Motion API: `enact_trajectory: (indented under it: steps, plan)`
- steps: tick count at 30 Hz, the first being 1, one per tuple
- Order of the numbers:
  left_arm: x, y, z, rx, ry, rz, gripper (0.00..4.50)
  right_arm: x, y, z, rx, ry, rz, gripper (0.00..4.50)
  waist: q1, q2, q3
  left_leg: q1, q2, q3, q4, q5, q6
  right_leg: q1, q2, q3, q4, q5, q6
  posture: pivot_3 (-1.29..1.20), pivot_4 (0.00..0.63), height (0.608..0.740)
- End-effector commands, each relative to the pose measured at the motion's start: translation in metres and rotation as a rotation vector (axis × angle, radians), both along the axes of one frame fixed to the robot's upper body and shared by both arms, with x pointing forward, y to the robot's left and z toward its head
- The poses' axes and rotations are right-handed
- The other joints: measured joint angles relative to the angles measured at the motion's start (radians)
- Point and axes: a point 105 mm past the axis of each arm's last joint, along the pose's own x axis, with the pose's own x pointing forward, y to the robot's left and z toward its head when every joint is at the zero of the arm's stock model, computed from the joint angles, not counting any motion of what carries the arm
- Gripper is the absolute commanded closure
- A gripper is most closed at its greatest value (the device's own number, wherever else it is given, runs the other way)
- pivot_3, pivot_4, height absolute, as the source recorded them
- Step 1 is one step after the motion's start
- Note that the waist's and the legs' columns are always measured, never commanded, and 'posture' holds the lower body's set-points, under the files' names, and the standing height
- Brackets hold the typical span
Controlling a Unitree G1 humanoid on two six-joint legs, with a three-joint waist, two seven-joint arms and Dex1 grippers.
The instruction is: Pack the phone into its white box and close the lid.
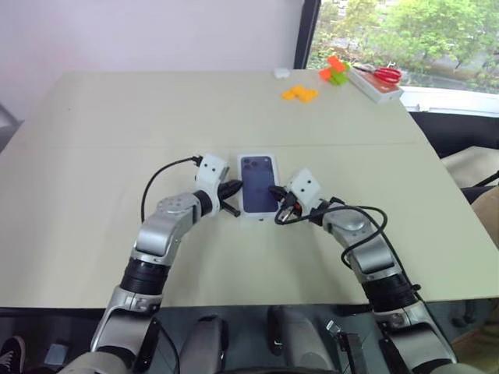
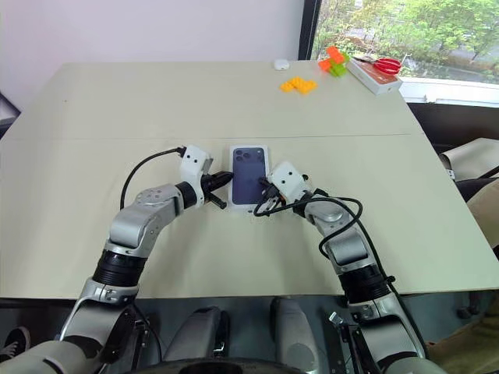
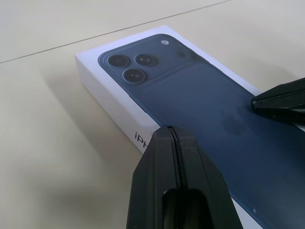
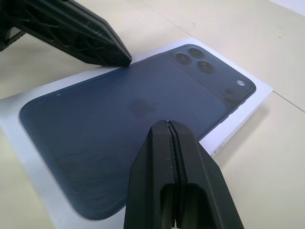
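The lid [image 1: 259, 185], white with a dark blue phone back printed on top, lies closed over the white box in the middle of the table; the box tray under it is hidden. The phone is hidden. My left gripper [image 1: 236, 187] is shut, its tip at the lid's left edge [image 3: 190, 95]. My right gripper [image 1: 274, 190] is shut too, its tip over the lid's right edge. In the right wrist view the shut right fingers [image 4: 167, 125] point across the printed top [image 4: 119, 124], and the left gripper's tip [image 4: 125, 59] touches the lid's far edge. Neither gripper holds anything.
Yellow-orange blocks [image 1: 299, 93] and orange and green pieces [image 1: 335, 72] lie at the table's far right. Beside them a white case with red scissors [image 1: 378, 82] sits at the corner. A small white object [image 1: 281, 72] rests near the far edge.
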Motion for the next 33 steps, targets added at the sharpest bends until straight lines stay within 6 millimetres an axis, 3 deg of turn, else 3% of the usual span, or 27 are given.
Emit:
enact_trajectory:
  steps: [1,7,11,15,21,24,25,26,30,32,33]
  plan:
    - [-0.009,-0.006,0.016,-0.051,-0.013,-0.068,4.50,-0.003,0.000,0.013,0.027,-0.014,0.023,4.46,0.000,0.000,0.000,0.000,0.000,0.000,0.000,0.000,0.000,0.000,0.000,0.000,0.000,0.000,0.000,0.00,0.150,0.740]
    - [-0.039,-0.008,0.025,-0.049,-0.046,-0.226,4.50,-0.026,0.007,0.024,0.118,0.064,0.143,4.46,-0.001,0.000,0.000,-0.002,0.000,0.000,-0.001,-0.001,0.002,-0.002,0.000,0.000,0.000,0.001,-0.001,0.00,0.150,0.740]
    - [-0.036,0.000,0.015,0.000,-0.028,-0.208,4.50,-0.026,0.005,0.021,0.090,0.070,0.151,4.46,0.002,0.000,0.000,-0.003,0.000,0.000,0.000,-0.001,0.002,-0.002,-0.001,0.000,0.000,0.001,-0.001,0.00,0.150,0.740]
    - [-0.024,0.002,-0.003,0.078,-0.039,-0.154,4.50,-0.022,-0.001,-0.004,-0.038,0.089,0.131,4.46,0.003,0.000,0.001,-0.001,0.000,0.000,0.001,-0.001,0.002,0.000,-0.001,0.000,0.000,-0.003,-0.001,0.00,0.150,0.740]
    - [-0.026,-0.005,0.006,0.029,-0.062,-0.172,4.50,-0.022,0.001,0.007,0.014,0.094,0.146,4.46,0.002,0.000,0.000,-0.001,0.000,0.000,0.001,-0.001,0.002,0.000,-0.001,0.000,-0.001,-0.001,0.000,0.00,0.150,0.740]
    - [-0.026,0.003,0.010,0.028,-0.061,-0.180,4.50,-0.022,-0.005,0.019,0.075,0.098,0.150,4.46,0.002,0.000,0.000,-0.001,0.000,0.000,0.000,-0.001,0.002,0.000,0.000,0.000,-0.001,-0.001,0.001,0.00,0.150,0.740]
    - [-0.026,0.008,0.014,0.019,-0.062,-0.186,3.98,-0.021,-0.009,0.026,0.117,0.101,0.152,4.50,0.002,0.000,0.001,-0.001,0.000,0.000,0.000,-0.001,0.002,0.000,0.000,0.000,-0.001,0.000,0.000,0.00,0.150,0.740]
    - [-0.027,0.013,0.018,0.005,-0.061,-0.198,3.75,-0.021,-0.012,0.034,0.171,0.107,0.155,4.50,0.002,0.000,0.001,-0.002,0.000,0.000,0.000,-0.001,0.002,-0.001,0.000,0.000,-0.001,0.000,0.000,0.00,0.150,0.740]
    - [-0.030,0.033,0.043,-0.071,-0.085,-0.210,1.70,-0.026,-0.023,0.053,0.199,0.071,0.202,2.61,0.002,0.000,0.001,-0.003,0.000,0.000,0.000,-0.001,0.002,-0.002,0.000,0.000,-0.001,0.000,-0.001,0.00,0.150,0.740]
    - [-0.032,0.043,0.048,-0.068,-0.090,-0.217,0.55,-0.028,-0.029,0.058,0.194,0.063,0.222,1.39,0.002,0.000,0.001,-0.003,0.000,0.000,0.000,-0.001,0.002,-0.002,0.000,0.000,-0.001,0.000,0.000,0.00,0.150,0.740]
    - [-0.033,0.052,0.050,-0.049,-0.102,-0.227,0.21,-0.031,-0.033,0.061,0.179,0.053,0.241,1.08,0.002,0.000,0.001,-0.003,0.000,0.000,0.000,-0.002,0.003,-0.002,0.000,0.000,-0.001,0.000,0.000,0.00,0.150,0.740]
